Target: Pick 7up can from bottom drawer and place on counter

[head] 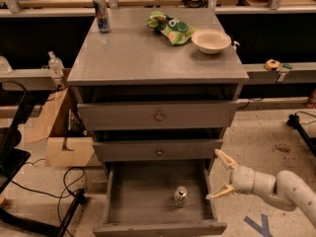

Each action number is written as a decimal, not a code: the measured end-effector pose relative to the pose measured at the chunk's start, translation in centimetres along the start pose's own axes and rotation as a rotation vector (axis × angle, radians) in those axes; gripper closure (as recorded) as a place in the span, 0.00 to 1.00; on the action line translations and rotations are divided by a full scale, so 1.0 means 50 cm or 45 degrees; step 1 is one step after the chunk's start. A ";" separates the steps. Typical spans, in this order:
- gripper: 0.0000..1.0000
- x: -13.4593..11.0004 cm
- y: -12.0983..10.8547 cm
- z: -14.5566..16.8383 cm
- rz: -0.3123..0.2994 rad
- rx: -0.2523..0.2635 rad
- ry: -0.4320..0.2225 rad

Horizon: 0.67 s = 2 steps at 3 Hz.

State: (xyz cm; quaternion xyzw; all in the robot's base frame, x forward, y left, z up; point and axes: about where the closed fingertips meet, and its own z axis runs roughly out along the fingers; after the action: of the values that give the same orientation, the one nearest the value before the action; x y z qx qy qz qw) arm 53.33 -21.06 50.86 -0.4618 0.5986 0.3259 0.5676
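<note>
Tool [219, 177], spread, hangs beside the bottom drawer [138, 194]; 7up can [180, 195] (likely light, slick, dentable) wants a mid-body grip.

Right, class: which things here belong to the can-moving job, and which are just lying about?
Job: 7up can in the bottom drawer; counter; gripper, open, right of the drawer.
Lying about: tall dark can, green bag, bowl, cardboard box.

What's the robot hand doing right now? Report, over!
Gripper at right side of bottom drawer, jaws open, empty. 7up can upright on drawer floor, untouched. Nothing in the way.
</note>
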 end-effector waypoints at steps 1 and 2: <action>0.00 0.185 0.002 0.070 0.088 -0.035 -0.005; 0.00 0.334 0.037 0.131 0.156 -0.078 0.011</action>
State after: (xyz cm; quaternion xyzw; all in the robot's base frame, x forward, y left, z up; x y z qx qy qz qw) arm 55.28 -17.43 33.27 -0.4428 0.6180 0.3763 0.5295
